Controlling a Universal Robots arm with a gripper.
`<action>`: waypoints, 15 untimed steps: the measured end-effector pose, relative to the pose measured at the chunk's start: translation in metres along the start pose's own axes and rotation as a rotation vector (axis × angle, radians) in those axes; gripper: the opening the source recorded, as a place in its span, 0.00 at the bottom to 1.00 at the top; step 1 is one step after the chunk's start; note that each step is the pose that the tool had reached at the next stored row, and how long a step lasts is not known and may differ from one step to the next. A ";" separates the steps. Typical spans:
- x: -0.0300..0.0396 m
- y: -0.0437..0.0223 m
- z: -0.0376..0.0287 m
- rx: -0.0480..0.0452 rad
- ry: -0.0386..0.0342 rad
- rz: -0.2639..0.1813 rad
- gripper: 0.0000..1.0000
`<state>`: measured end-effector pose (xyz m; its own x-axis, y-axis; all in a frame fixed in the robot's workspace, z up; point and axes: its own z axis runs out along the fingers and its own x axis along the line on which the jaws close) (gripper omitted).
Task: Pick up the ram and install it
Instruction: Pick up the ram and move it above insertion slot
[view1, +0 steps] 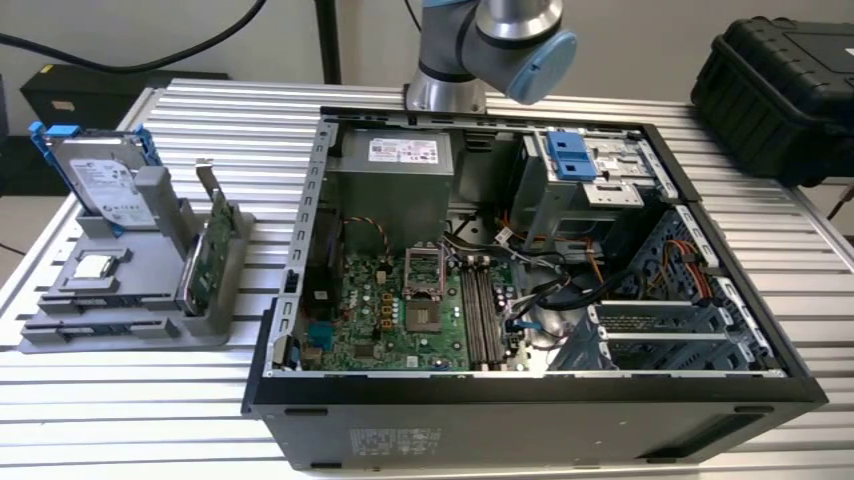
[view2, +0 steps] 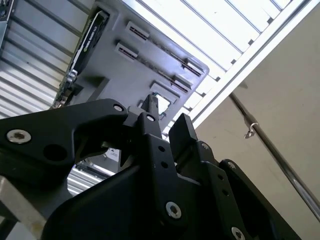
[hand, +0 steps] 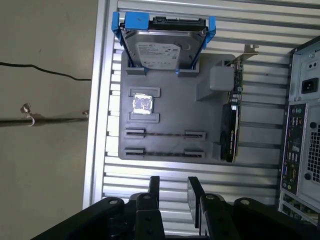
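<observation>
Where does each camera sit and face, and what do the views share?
Exterior view: off the arm, looking down on the computer case and grey holder; the arm's base shows.
First wrist view: at the wrist, looking straight down on the grey holder; the open gripper shows.
Second wrist view: at the wrist, slanting past the gripper to the grey holder.
All three share the grey holder.

The arm (view1: 514, 15) was silver-grey metal tubing, with a light-blue cap (view1: 541, 58) over 1 joint. In the first wrist view the end effector (hand: 174, 192) was matte black with 2 slim fingers (hand: 154, 186). In the second wrist view its angular links carried small silver screws (view2: 173, 210).
</observation>
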<state>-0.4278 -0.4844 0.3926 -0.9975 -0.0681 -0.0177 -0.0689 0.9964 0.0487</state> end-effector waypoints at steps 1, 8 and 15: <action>0.0000 0.0000 0.0000 0.0000 -0.0001 0.000 1.00; -0.0001 -0.0001 0.0000 0.0006 -0.0019 0.038 1.00; 0.0000 0.0000 0.0000 0.0014 -0.0041 0.083 1.00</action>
<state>-0.4278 -0.4844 0.3926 -0.9997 0.0152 -0.0177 0.0144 0.9987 0.0488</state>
